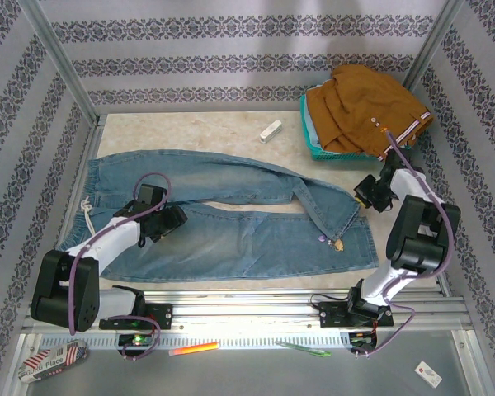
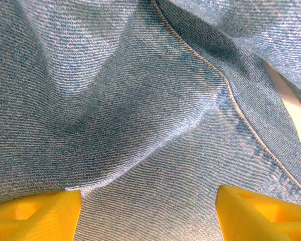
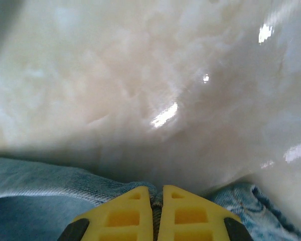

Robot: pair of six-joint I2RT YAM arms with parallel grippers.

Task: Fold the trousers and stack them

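Currently the left tool (image 2: 148, 201) stands wide over the trousers (image 1: 231, 239) near their left end; the right tool (image 3: 157, 193) pinches a leg hem at right

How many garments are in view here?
At least 3: the light blue jeans spread on the table, and a brown garment heaped over a pale blue one in the teal basket far right; others may lie hidden beneath it.

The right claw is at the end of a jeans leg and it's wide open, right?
Not quite. The right claw is at the end of a leg of the jeans, but it is shut, not wide open, and it is pinching the denim hem. The right wrist view shows this.
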